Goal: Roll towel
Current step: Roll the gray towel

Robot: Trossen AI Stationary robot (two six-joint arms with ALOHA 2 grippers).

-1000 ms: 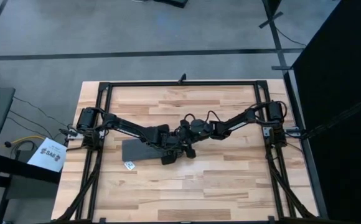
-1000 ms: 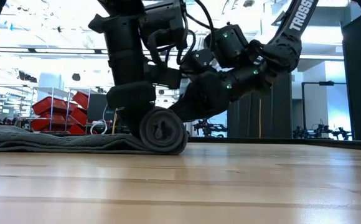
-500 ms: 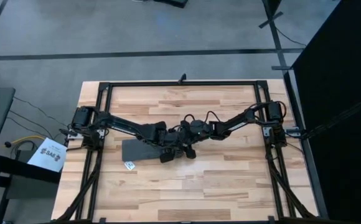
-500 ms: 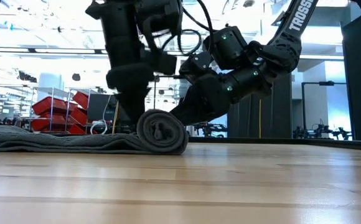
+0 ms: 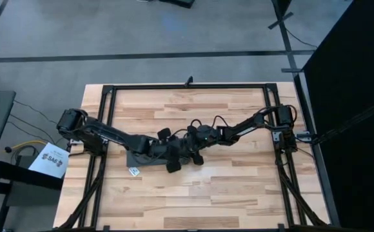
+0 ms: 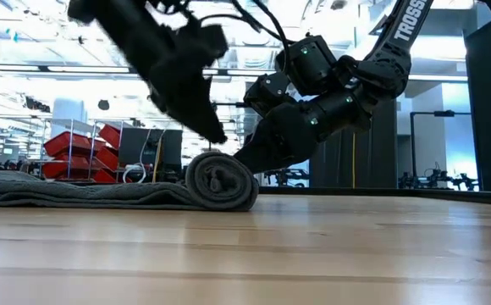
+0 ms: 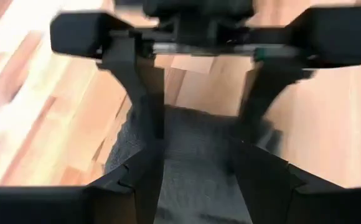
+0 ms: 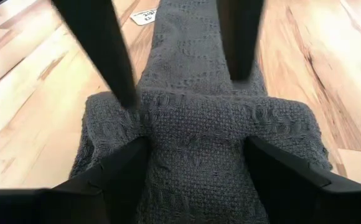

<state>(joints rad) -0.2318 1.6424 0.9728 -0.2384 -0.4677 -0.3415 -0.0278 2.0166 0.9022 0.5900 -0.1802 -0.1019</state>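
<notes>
The dark grey towel (image 5: 142, 154) lies on the table with its right end wound into a roll (image 6: 220, 180). The flat remainder (image 6: 59, 191) stretches toward the table's left, with a white label (image 5: 134, 171) at its near edge. My right gripper (image 8: 196, 168) is open and meets the roll from the right. My left gripper (image 6: 220, 137) is open and slants down over the roll's top. Its fingers (image 8: 106, 50) stand at the roll's top. My right gripper sets its two open fingers (image 8: 115, 174) against the roll's right-hand side (image 8: 168, 152), around the middle of the roll's length. They come slanting down from the table's right. The roll lies on the table. My left gripper hangs with its tips (image 8: 129, 99) just at the roll's top; whether they touch I cannot tell.
Bare wooden table (image 5: 238, 187) surrounds the towel, and a black frame (image 5: 187, 86) runs along the table's edges. The two grippers stand close together over the roll, facing each other.
My left gripper has risen from beside the roll to just above it and has tipped from pointing straight down to a slant. The left arm has lifted. The roll has stayed where it was and has sagged a little.
</notes>
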